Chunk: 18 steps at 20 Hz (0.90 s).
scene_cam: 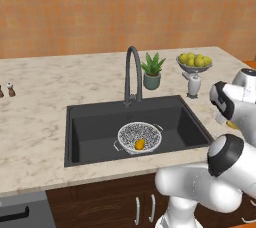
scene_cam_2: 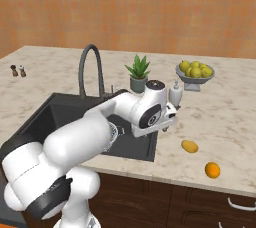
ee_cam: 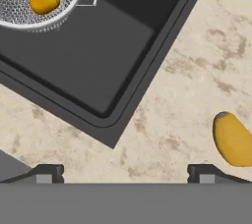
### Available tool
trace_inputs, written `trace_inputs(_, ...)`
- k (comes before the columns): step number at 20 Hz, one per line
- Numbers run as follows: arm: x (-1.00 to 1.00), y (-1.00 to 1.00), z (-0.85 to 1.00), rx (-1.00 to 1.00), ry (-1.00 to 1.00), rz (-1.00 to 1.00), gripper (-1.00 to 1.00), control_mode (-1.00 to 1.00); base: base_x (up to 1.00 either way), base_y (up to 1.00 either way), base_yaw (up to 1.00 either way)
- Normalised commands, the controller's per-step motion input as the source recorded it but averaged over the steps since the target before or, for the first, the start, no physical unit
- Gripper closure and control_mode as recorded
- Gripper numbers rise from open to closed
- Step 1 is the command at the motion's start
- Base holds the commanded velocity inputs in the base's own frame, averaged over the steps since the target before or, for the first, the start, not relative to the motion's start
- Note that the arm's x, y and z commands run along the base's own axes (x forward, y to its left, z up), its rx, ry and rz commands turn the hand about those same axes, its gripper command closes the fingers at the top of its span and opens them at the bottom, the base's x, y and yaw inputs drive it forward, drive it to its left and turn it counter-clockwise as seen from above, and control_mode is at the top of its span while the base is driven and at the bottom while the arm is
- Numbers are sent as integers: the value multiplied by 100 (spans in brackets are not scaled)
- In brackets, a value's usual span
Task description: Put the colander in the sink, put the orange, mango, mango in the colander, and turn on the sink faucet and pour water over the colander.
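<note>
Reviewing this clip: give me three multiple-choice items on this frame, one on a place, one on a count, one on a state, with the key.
1. Where is the colander?
A. in the sink
B. on the counter
C. under the fruit bowl

2. How many fruits lie in the colander?
A. none
B. one
C. three

3. How is the gripper?
A. shut on a mango
B. shut on nothing
C. open, holding nothing

Key: 1 A, it sits on the black basin floor. 2 B, a single mango in the colander. 3 C, the fingertips stand wide apart over the counter, the mango on the counter beside them.
</note>
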Motion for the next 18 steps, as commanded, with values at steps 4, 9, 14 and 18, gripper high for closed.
trace_inputs(4,5,-68,-2,-1,0,0,-100,-100,0,0,0)
trace_inputs(9,16,-56,-3,0,9,-6,-100,-100,0,0,0)
trace_inputs(14,16,-33,-19,-2,1,-2,-100,-100,0,0,0)
trace_inputs(18,17,-34,-24,-3,0,0,-100,-100,0,0,0)
